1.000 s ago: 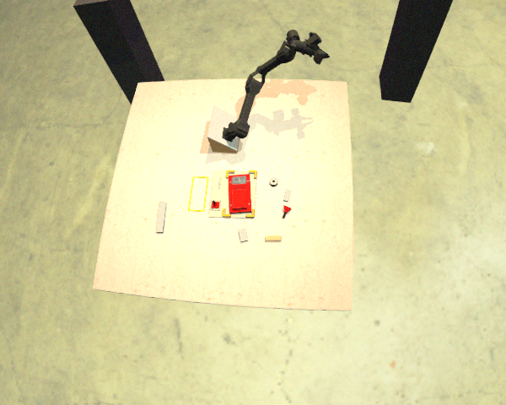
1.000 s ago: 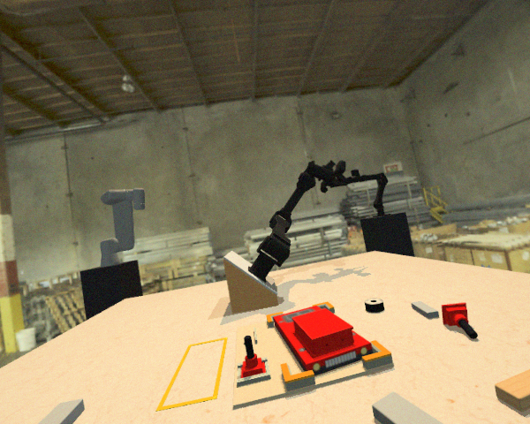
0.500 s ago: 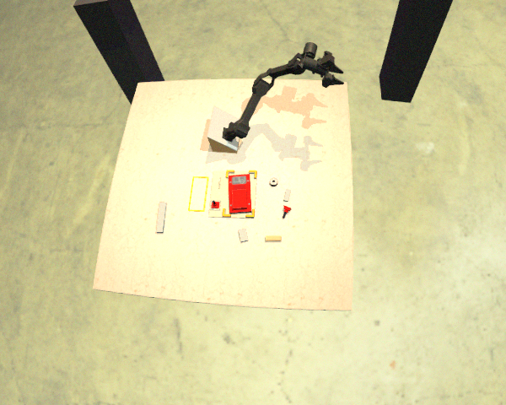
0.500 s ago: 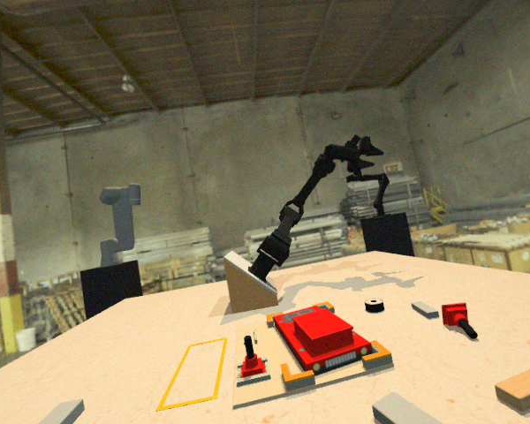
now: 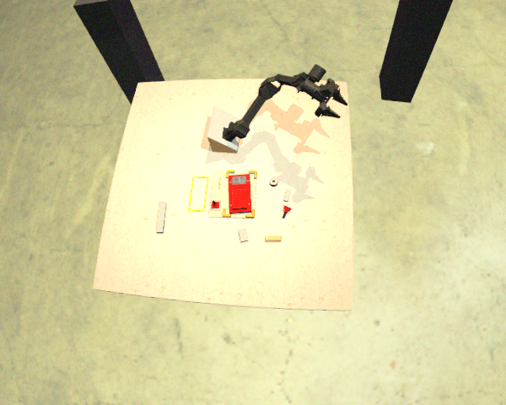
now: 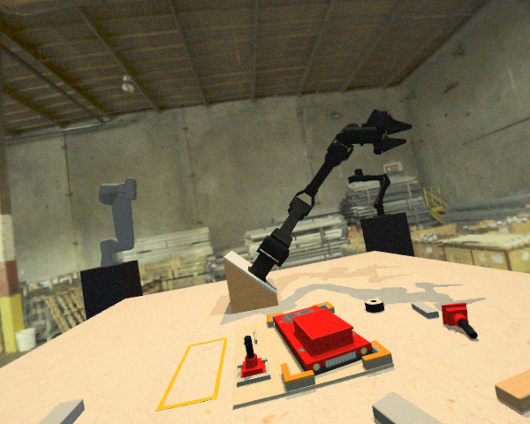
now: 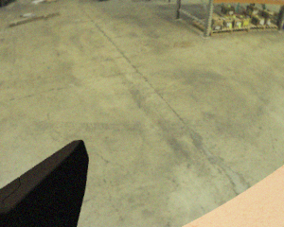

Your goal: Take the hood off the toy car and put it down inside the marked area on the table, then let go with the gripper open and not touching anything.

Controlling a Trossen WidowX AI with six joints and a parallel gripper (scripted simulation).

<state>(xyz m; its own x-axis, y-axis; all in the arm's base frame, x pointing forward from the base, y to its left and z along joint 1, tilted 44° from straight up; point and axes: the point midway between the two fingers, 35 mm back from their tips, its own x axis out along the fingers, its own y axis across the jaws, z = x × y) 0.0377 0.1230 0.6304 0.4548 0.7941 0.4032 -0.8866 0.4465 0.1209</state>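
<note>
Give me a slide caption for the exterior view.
Arm raised with open, empty claw far above the red toy car, hood still on; yellow-outlined marked area awaits beside it.

Top view high overhead, exterior low at table (image 6: 119, 329) edge, wrist floorward.

Little things lie on the table

A black ring (image 6: 374, 305), a wooden block (image 6: 522, 388) and a red tool (image 6: 458, 318) sit apart.
</note>
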